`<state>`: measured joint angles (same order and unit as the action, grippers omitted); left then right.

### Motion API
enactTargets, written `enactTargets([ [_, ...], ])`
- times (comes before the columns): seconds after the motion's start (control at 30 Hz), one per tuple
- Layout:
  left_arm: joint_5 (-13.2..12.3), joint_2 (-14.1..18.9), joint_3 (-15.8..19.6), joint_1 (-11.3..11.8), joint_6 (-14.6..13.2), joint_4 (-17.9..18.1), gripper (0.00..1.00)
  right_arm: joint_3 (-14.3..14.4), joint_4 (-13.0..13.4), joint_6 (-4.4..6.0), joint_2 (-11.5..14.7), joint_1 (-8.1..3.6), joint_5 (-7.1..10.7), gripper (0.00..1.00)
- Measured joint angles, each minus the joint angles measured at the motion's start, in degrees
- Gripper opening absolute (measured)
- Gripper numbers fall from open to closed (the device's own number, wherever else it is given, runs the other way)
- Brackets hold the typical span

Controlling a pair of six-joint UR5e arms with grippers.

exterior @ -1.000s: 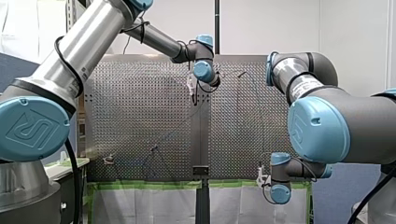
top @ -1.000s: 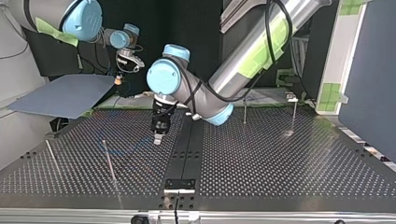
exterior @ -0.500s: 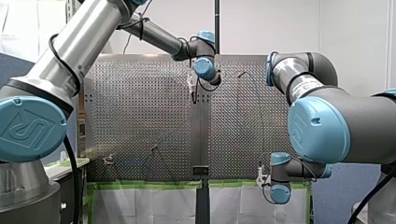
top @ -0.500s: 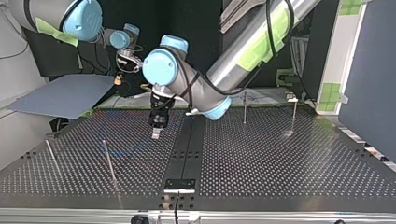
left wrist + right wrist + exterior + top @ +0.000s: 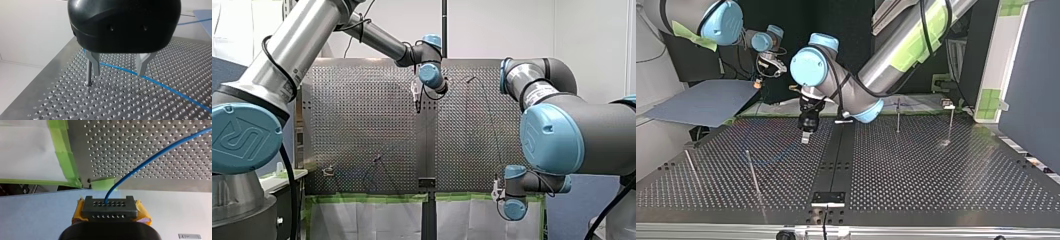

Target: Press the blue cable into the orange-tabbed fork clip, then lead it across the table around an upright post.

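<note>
leading step, i judge: my right jaws clench the cable [image 5: 155,158] off the tabletop [image 5: 125,105] edge, and it runs across the tabletop by my released left jaws, beside a post [image 5: 88,72]. next the left jaws must drop and pinch it.

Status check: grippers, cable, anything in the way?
Left gripper open, above blue cable, not gripping. Right gripper shut on blue cable, cable leading out of it. Upright post stands close beside left gripper.
</note>
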<state>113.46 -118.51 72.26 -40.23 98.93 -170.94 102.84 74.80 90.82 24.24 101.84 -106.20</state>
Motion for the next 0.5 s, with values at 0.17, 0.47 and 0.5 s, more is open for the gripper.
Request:
enactTargets([
  [0.17,0.39,0.00,0.04,0.59,0.12,0.22,0.70,0.59,2.10,-1.01,-2.23,1.04,-1.70,0.00],
  [0.47,0.26,0.01,0.05,1.46,0.29,0.50,0.70,2.46,6.65,-5.38,-4.70,5.39,-4.88,0.00],
  [0.5,0.27,0.01,0.04,1.51,0.29,0.50,0.70,2.48,7.19,-5.91,-4.73,5.92,-4.96,0.00],
])
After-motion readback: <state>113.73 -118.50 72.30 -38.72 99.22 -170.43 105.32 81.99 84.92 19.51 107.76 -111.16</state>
